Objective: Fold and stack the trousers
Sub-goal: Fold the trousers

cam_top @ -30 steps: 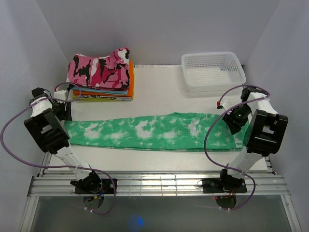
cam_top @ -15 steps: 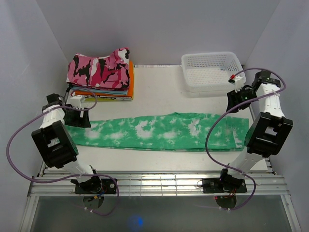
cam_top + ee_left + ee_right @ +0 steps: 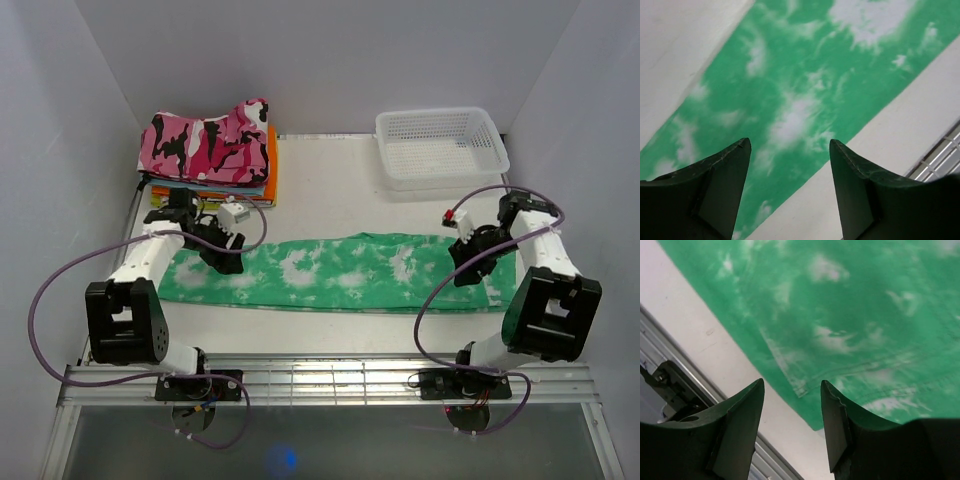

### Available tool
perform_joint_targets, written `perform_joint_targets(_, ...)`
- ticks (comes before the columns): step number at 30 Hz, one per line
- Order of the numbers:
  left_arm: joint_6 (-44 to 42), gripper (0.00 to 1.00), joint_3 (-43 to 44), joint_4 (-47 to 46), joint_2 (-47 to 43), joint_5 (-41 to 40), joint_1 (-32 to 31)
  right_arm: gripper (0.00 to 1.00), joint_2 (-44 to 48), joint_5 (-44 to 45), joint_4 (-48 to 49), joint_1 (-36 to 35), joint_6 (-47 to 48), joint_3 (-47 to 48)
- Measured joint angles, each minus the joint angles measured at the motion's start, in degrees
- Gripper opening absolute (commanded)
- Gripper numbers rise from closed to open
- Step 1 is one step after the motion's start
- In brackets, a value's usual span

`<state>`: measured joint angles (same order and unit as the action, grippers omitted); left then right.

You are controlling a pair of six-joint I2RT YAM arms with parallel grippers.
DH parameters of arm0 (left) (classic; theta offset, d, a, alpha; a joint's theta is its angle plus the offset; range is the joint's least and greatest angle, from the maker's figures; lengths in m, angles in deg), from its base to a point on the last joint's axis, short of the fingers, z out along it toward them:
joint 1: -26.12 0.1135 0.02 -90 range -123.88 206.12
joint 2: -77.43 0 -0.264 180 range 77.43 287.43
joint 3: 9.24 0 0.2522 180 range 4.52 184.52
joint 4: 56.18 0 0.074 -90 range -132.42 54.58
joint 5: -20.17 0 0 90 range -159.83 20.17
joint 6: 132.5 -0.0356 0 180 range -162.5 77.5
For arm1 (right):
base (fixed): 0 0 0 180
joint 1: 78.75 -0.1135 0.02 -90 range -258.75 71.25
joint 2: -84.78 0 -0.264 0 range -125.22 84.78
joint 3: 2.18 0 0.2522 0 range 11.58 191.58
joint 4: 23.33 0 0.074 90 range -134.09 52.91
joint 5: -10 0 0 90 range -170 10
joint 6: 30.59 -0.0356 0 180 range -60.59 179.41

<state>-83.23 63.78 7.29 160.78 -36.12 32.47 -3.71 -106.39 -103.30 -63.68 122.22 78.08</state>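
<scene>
The trousers are mint green with white blotches and lie flat across the table in a long strip. My left gripper is open and empty above their left part; in the left wrist view the fabric runs diagonally under the gripper. My right gripper is open and empty above the right end; in the right wrist view the gripper hovers over a hemmed corner of the fabric near the front edge.
A stack of folded clothes with a pink, black and white camouflage garment on orange ones stands at the back left. A white mesh basket is at the back right. A metal rail runs along the table's front.
Both arms have swung inward over the trousers: the left gripper moved right from the table's left edge, the right gripper rose a little and shifted slightly left over the right end.
</scene>
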Motion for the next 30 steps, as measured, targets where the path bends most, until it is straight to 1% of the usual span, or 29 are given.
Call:
perform_joint_targets(2,0.9,0.72,-1.8,-0.7,0.0,0.2,-6.2,0.56,4.5,1.1,1.0,-3.0,1.2,-5.1)
perform_joint_targets(5,3.1,0.7,-4.7,-2.1,1.5,-0.5,-11.3,0.55,8.1,4.2,4.6,-7.9,1.6,-12.7)
perform_joint_targets(8,5.4,0.65,-7.4,-3.9,4.7,-3.0,-12.6,0.54,7.7,8.2,9.4,-9.9,1.5,-18.5)
perform_joint_targets(10,6.1,0.63,-8.8,-4.9,6.8,-4.6,-12.6,0.53,6.9,11.0,12.4,-9.9,1.5,-21.6)
perform_joint_targets(12,6.2,0.62,-9.4,-5.5,6.4,-4.9,-12.3,0.51,7.1,12.2,13.8,-10.1,1.9,-22.4)
perform_joint_targets(15,4.0,0.6,-12.2,-6.9,3.2,-6.0,-12.5,0.48,9.1,13.1,14.8,-10.4,3.7,-23.9)
perform_joint_targets(17,1.5,0.67,-14.5,-6.4,0.5,-6.9,-12.6,0.48,11.2,13.4,14.6,-10.4,5.8,-24.9)
perform_joint_targets(18,0.1,0.73,-15.3,-5.5,-0.9,-7.2,-12.6,0.49,12.3,13.6,13.9,-10.4,6.8,-24.9)
perform_joint_targets(19,-1.0,0.8,-15.7,-4.4,-2.1,-7.5,-12.6,0.53,13.4,13.5,12.9,-10.4,7.6,-24.8)
perform_joint_targets(20,-2.0,0.92,-15.7,-3.1,-3.4,-7.6,-12.6,0.55,14.5,12.9,11.3,-10.4,8.2,-24.2)
perform_joint_targets(21,-3.0,0.97,-15.6,-2.6,-4.5,-7.6,-12.6,0.58,15.2,12.1,9.7,-10.4,8.5,-22.9)
perform_joint_targets(22,-3.4,0.98,-15.0,-2.0,-5.8,-7.2,-12.6,0.65,15.5,10.9,7.9,-10.4,8.2,-20.5)
perform_joint_targets(25,-3.4,0.98,-9.7,-2.4,-7.6,-4.8,-13.0,0.74,14.1,5.1,6.2,-10.4,5.2,-9.3)
perform_joint_targets(27,-3.3,0.98,-5.2,-4.7,-6.8,-2.5,-14.3,0.75,10.6,1.0,7.0,-10.9,0.4,1.1)
perform_joint_targets(30,-2.7,0.98,-0.5,-9.8,-3.6,0.5,-18.3,0.7,2.6,-3.4,10.7,-11.8,-8.8,15.3)
